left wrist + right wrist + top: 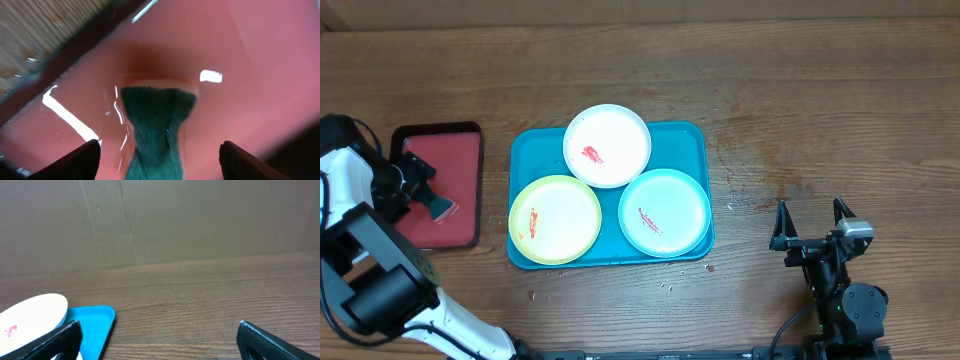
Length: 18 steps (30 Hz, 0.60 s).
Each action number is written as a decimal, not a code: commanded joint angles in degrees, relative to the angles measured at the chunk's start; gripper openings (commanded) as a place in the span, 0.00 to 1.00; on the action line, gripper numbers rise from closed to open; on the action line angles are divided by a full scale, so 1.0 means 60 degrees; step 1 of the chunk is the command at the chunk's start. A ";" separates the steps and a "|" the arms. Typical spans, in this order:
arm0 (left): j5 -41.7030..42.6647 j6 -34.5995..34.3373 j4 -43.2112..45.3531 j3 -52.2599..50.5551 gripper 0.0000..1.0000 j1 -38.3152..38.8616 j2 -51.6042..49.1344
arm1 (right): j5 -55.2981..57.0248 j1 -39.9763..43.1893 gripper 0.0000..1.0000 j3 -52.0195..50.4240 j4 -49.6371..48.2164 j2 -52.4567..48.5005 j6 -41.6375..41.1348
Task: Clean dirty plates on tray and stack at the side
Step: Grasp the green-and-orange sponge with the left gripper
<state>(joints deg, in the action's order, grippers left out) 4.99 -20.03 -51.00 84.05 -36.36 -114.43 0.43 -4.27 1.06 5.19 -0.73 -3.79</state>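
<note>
Straddling a dark green sponge (157, 115), the left end effector (159, 150) has its fingers apart, clear of the sponge's sides. The sponge lies on a red tray (250, 60). The wrist view is blurred and cuts off the sponge's near end. The right end effector (812, 215) stands wide apart over the surface (820, 90). The blue tray (692, 135) lies between the arms, just beside the red tray, holding a white plate (615, 135), a yellow-green plate (565, 215) and a mint plate (675, 205), each smeared red, apart from both end effectors.

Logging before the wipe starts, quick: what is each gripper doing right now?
Left gripper: open, fingers either side of the green sponge on the red tray, not gripping it.
Right gripper: open, empty.
</note>
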 commanded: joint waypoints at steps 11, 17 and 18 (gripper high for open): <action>-0.0703 0.0565 0.0812 0.0178 0.73 0.0091 -0.1432 | 0.0095 -0.0025 1.00 -0.0098 -0.0066 0.0091 0.0058; -0.0721 0.0557 0.1209 0.0178 0.62 0.0091 -0.1439 | 0.0095 -0.0025 1.00 -0.0098 -0.0066 0.0091 0.0062; -0.0718 0.0557 0.1202 0.0178 0.51 0.0091 -0.1439 | 0.0098 -0.0025 1.00 -0.0098 -0.0066 0.0091 0.0058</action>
<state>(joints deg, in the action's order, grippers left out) 0.82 -17.76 -44.14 84.73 -36.03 -120.55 0.47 -4.27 1.06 5.15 -0.73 -3.79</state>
